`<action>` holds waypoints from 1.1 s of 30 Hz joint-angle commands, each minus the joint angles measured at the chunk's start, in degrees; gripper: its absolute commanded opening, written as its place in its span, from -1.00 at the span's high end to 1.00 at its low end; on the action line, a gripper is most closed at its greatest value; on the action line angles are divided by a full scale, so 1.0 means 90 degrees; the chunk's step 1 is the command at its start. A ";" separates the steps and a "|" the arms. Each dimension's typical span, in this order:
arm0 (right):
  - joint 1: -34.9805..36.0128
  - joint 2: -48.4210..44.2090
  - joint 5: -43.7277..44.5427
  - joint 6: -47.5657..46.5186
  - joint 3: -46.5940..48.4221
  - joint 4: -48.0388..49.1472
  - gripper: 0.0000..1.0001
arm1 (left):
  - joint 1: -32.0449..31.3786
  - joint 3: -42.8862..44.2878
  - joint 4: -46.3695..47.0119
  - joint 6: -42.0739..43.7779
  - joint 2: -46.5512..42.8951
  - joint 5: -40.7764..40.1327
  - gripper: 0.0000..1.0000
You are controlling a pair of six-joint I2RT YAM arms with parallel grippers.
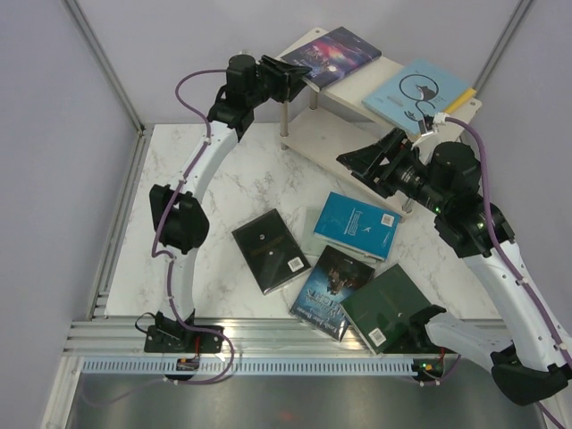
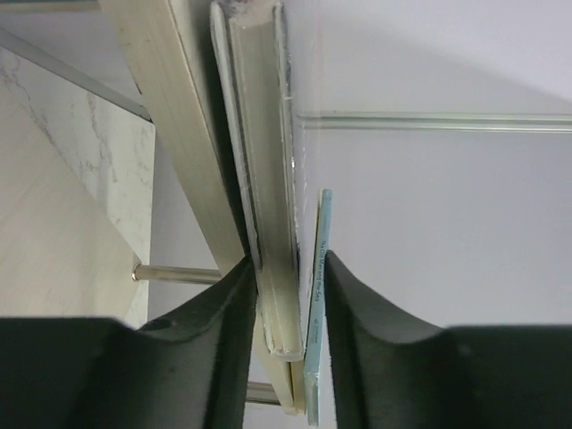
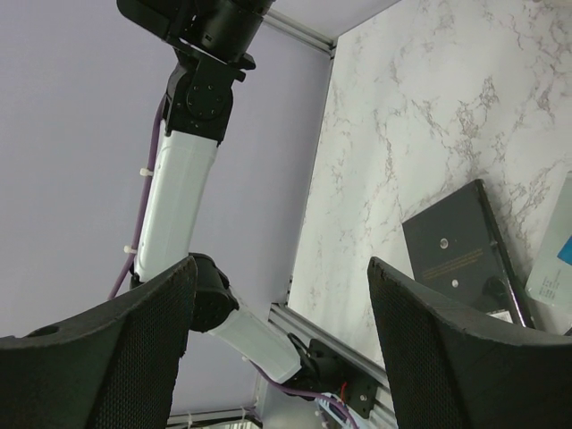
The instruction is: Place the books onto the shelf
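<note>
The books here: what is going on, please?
The left gripper has its jaws around the edge of the purple galaxy book, lying on the shelf's top board beside a pale blue book. Whether it grips is unclear. The right gripper hangs open and empty over the table, where black, cyan, dark blue and dark green books lie.

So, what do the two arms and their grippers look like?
Both the left arm and the right arm have white, rounded links between black joint housings. A purple cable runs along each, fastened with white ties. Small green lights glow on the right arm's joints. The left gripper and the right gripper have two black curved fingers; the right one's show a fine mesh texture.
</note>
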 commanded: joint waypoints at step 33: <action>0.0808 0.2152 -0.1088 -0.1833 -0.0638 -0.0623 -0.64 | 0.1111 -0.6392 -0.1815 0.3323 -0.5479 0.0939 -0.65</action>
